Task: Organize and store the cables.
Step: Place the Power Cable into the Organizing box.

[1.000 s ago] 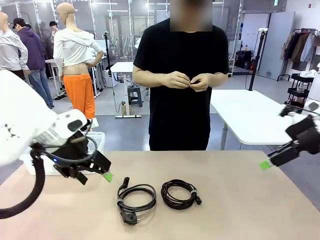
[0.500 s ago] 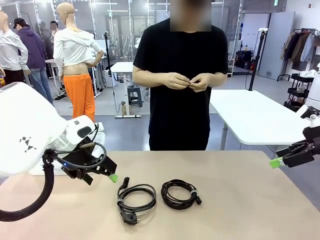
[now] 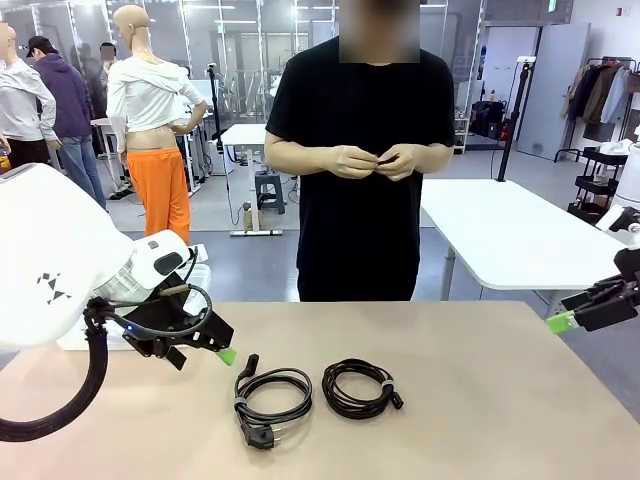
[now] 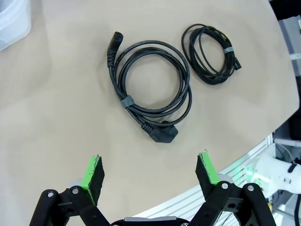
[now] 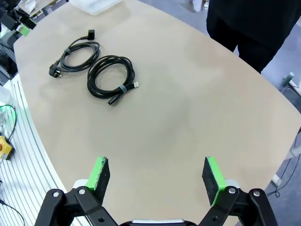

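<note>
A: Left wrist view: left gripper (image 4: 149, 160) fingers spread wide, empty, above the surface (image 4: 56, 117). Thicker cable (image 4: 126, 101) lies coiled ahead, plug ends plain. Thinner cable (image 4: 227, 49) lies right of it, apart.

B: Front view adds the person's hands (image 3: 375, 160), together at the chest, far side. Right gripper (image 5: 155, 162) fingers wide, empty, well right of both. Clear bin (image 4: 9, 28) far left, partly behind the left arm.
</note>
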`<state>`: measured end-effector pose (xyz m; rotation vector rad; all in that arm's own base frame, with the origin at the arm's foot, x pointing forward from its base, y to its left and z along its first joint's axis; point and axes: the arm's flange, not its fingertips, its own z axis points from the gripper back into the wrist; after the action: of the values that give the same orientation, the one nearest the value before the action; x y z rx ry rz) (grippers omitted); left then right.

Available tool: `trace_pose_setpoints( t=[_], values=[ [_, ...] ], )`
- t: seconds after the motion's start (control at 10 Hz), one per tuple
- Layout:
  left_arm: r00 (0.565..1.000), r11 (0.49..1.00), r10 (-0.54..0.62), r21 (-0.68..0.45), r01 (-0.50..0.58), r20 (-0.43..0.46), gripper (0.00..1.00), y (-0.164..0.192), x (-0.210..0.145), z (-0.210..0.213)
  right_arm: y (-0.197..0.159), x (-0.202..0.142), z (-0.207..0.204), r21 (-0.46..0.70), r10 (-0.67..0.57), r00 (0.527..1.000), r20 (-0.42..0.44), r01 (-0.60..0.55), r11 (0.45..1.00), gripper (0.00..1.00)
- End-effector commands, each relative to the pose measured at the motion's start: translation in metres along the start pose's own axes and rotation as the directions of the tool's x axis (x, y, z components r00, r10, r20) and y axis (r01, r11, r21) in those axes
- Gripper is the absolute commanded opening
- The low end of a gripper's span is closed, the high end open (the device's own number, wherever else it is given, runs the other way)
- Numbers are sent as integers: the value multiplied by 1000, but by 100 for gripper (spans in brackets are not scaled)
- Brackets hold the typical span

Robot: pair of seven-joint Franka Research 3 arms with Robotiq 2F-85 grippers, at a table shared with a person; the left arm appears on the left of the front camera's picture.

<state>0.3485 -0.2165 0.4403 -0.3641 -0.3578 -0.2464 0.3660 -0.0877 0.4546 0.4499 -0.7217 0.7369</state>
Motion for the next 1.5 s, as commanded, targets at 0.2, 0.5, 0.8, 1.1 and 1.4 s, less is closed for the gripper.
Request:
trace_pose_setpoints(
  t=[0.2, 0.5, 0.8, 1.1, 1.4],
  values=[
    [1000, 999, 18, 50, -18, -19, 99, -12, 0, -11, -11, -16, 21, 44, 114, 988, 107, -120, 992, 100],
    [992, 981, 90, 179, -74, -85, 99, -19, 20, -19, -18, -68, 19, 132, 174, 965, 194, -202, 971, 100],
    [975, 949, 173, 287, -128, -138, 99, -38, 40, -48, -24, -93, 10, 133, 126, 963, 238, -161, 978, 100],
    [957, 922, 252, 336, -192, -143, 99, -39, 43, -86, -19, -102, 16, 117, 136, 951, 278, -174, 978, 100],
    [961, 919, 252, 338, -202, -110, 99, -28, 36, -119, -30, -100, 18, 128, 114, 959, 260, -151, 980, 100]
  ],
)
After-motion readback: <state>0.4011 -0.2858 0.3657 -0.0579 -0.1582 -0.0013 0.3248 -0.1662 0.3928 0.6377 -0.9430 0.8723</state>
